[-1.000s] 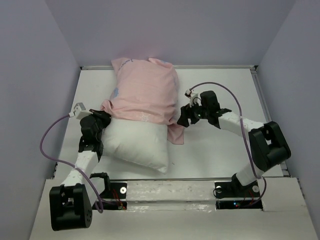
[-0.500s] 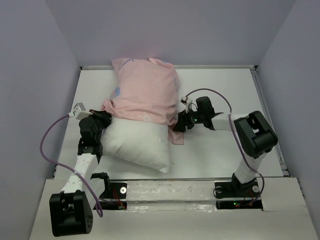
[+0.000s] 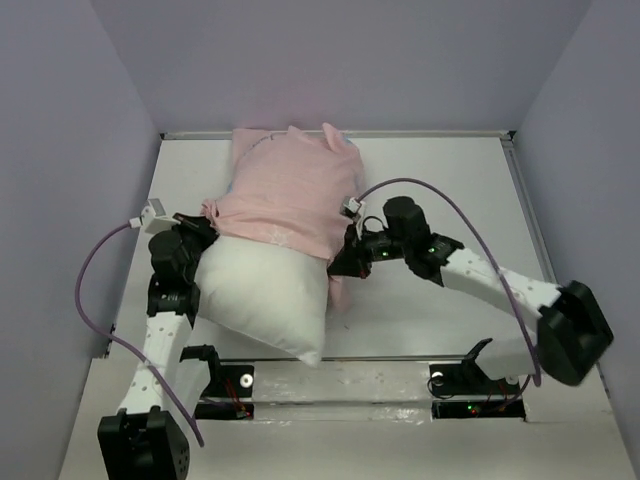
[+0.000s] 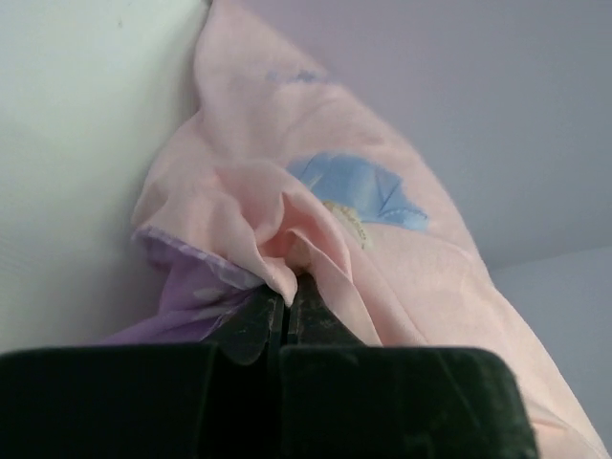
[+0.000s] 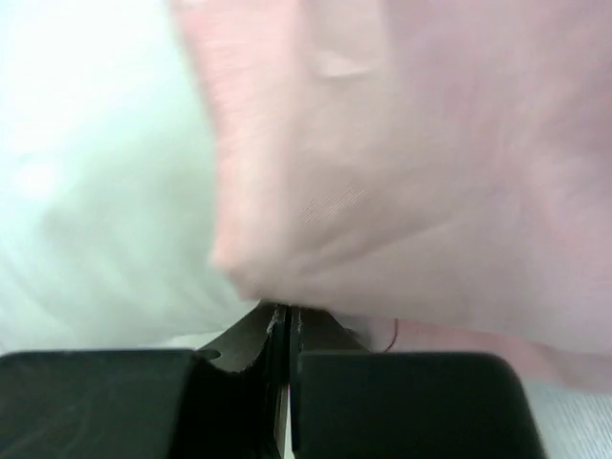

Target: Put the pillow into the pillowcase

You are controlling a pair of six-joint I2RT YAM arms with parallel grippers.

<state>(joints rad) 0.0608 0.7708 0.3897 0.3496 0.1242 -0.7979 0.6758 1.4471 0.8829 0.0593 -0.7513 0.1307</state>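
We see left end effector (image 3: 203, 233) and right end effector (image 3: 344, 262) pinching a pale pink fabric pillowcase (image 3: 290, 190) half covering a plump white pillow (image 3: 265, 300) over the counter (image 3: 440, 180), a little left of centre.

Left arm (image 3: 160, 335): it rises from my base at the near left, with the forearm running away from the base and the wrist turned inward to the right. Left gripper (image 4: 285, 301): jaws pressed together, with a fold of the pillowcase (image 4: 287, 229) pinched at the tips. Right arm (image 3: 490, 280): stretched low and leftward, elbow at the far right. Right gripper (image 3: 340, 263): it points left, jaws likewise closed on pillowcase cloth. My right wrist view is blurred.
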